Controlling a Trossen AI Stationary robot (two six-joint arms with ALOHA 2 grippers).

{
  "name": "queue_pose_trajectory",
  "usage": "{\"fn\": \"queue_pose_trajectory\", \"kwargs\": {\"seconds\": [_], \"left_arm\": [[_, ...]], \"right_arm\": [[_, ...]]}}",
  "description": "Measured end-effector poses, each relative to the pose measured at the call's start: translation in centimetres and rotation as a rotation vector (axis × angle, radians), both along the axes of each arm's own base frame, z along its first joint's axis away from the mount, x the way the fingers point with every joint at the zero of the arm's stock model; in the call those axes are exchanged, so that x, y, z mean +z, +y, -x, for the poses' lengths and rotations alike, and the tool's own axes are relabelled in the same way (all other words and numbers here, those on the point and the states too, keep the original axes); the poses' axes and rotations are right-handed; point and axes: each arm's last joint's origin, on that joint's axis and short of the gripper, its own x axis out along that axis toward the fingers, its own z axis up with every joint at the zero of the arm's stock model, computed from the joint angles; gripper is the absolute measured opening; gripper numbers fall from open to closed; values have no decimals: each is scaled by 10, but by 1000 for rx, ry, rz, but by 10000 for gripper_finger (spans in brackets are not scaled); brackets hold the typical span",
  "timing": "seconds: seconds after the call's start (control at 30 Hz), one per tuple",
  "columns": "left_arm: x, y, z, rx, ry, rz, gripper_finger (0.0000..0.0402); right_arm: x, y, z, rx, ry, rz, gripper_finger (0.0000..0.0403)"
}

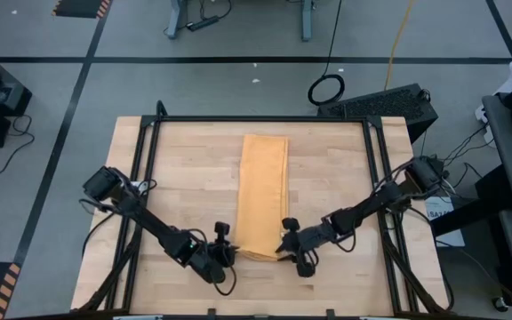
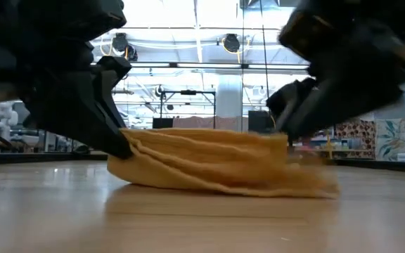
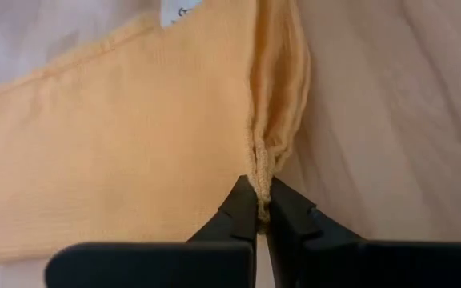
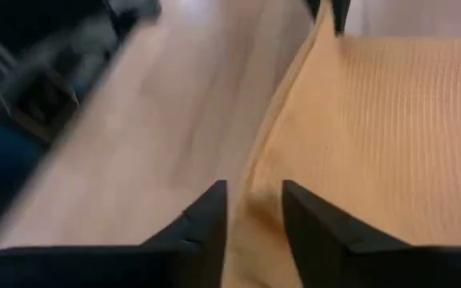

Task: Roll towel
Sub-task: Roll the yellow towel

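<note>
The mustard-yellow towel [image 1: 263,191] lies on the wooden table as a long narrow strip running from far to near. Its near end is bunched into a low mound [image 2: 216,165]. A white tag [image 3: 174,12] shows at one edge. My left gripper [image 1: 231,255] is at the near end's left corner, shut on the cloth [image 3: 261,196]. My right gripper [image 1: 284,247] is at the near end's right corner. Its fingers stand apart, with the towel's side edge [image 4: 256,180] running between them. My left gripper pinches a bunched, gathered edge of the towel [image 3: 260,172] between its two fingertips, at the near left corner. It comes in slanting downward from the table's near left. The cloth puckers into folds at the pinch, and the rest of the towel lies on the table. I cannot tell whether my right gripper touches the towel.
Black frame rails run along the table's left side [image 1: 145,178] and right side [image 1: 382,178]. Bare wood [image 1: 194,178] lies on both sides of the towel. Beyond the far edge there is floor, with a cable coil [image 1: 327,89].
</note>
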Motion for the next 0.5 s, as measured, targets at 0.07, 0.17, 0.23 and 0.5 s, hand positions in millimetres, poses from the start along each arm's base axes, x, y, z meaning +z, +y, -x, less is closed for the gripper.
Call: {"fn": "queue_pose_trajectory", "kwargs": {"seconds": [0.07,0.17,0.23,0.5], "left_arm": [[2,3,-2,2,5,26,11],[3,7,-6,7,2,53,10],[4,9,-8,7,3,76,10],[3,18,-14,18,28,134,14]], "right_arm": [[-5,6,7,50,9,137,149],[-10,18,20,86,21,322,191],[-13,25,29,84,29,406,214],[-12,51,51,103,-64,647,273]]}}
